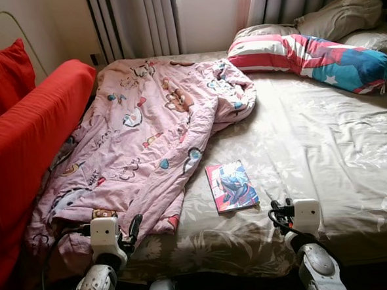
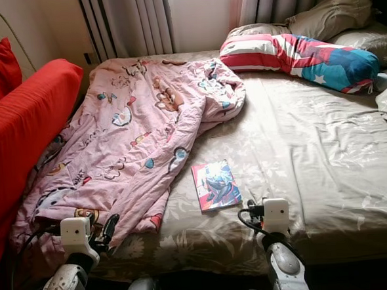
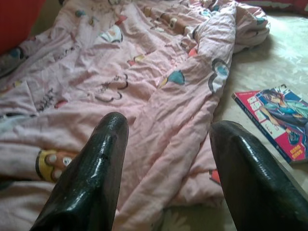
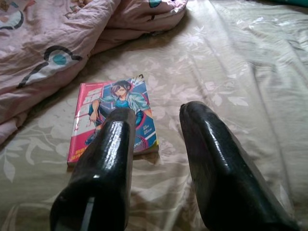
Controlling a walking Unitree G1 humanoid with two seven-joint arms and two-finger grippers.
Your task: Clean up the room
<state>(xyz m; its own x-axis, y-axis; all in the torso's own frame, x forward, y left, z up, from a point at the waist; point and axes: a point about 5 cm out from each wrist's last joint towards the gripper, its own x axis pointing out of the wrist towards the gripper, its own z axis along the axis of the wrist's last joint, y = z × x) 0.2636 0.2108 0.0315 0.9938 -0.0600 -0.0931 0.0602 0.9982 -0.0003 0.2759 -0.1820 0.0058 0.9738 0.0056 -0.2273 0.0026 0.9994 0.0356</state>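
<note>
The bed [image 1: 325, 150] runs out of frame on the right, and a pale object at that edge is too cropped to identify. The book's [image 1: 231, 186] cover lettering is too small to read. It lies flat on the bare sheet just ahead of the right gripper [image 4: 159, 159] and a little to its left — fingers apart, clamped on nothing, hovering over the near edge of the mattress. Open sheet stretches ahead and to its right. The left gripper [image 3: 168, 168] is also spread wide and empty, low over the near hem of the pink quilt [image 1: 141, 141], which is rumpled ahead of it and drapes toward the red sofa [image 1: 28, 129] on its left. Striped pillow [image 1: 306, 56] lies far ahead.
</note>
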